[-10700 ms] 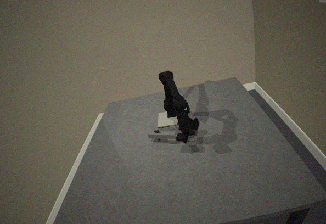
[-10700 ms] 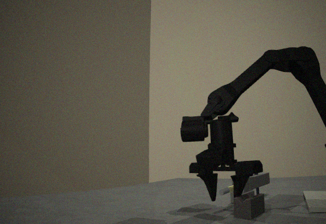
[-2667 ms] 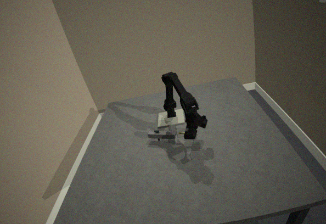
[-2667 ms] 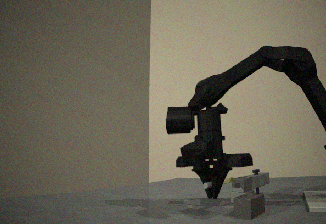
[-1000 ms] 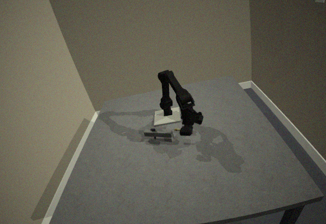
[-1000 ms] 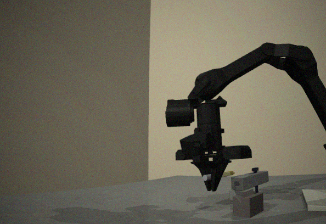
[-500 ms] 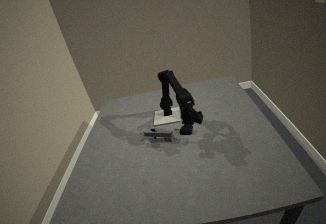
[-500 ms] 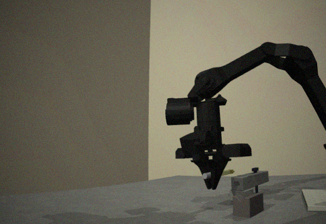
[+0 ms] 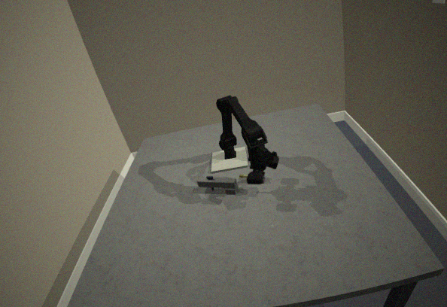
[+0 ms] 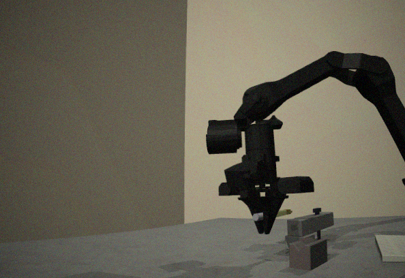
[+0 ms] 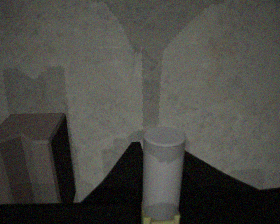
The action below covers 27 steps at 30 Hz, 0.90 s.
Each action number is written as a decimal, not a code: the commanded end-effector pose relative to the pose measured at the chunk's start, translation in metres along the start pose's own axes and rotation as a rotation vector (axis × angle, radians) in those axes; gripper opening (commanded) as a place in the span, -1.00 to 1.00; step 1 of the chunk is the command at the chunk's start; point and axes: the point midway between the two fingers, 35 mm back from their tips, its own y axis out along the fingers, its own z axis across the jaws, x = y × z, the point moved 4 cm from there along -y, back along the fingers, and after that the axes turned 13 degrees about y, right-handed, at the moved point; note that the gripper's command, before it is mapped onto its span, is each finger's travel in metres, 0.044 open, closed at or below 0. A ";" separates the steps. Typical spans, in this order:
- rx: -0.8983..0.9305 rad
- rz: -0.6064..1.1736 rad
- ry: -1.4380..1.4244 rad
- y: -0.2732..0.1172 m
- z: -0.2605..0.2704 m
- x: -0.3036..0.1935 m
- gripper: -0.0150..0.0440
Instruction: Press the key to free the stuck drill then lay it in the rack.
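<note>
The drill, a white rod (image 10: 258, 217) (image 11: 163, 180) with a yellow end (image 9: 242, 176) (image 10: 283, 212), is between the fingers of my gripper (image 9: 256, 182) (image 10: 264, 233) (image 11: 149, 149), which is shut on it above the table. It lies roughly level and apart from the grey holder bar (image 9: 222, 183) (image 10: 308, 224). The black key (image 9: 209, 177) (image 10: 317, 210) stands through the bar, its head just above the top and its stem showing below. A pinkish block (image 10: 308, 253) (image 11: 33, 125) with a notched top, seemingly part of the rack, stands near the bar, left of the drill in the wrist view.
A pale flat plate (image 9: 218, 165) (image 10: 388, 257) lies under the arm's base, behind the holder bar in the top view. The grey table (image 9: 226, 250) carries broad arm shadows. Walls stand behind and at both sides.
</note>
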 end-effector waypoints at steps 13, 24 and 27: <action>0.000 -0.007 0.002 0.005 0.029 -0.002 -0.49; 0.001 -0.007 0.002 0.006 0.047 -0.004 -0.49; 0.002 -0.007 0.002 0.006 0.053 -0.004 -0.49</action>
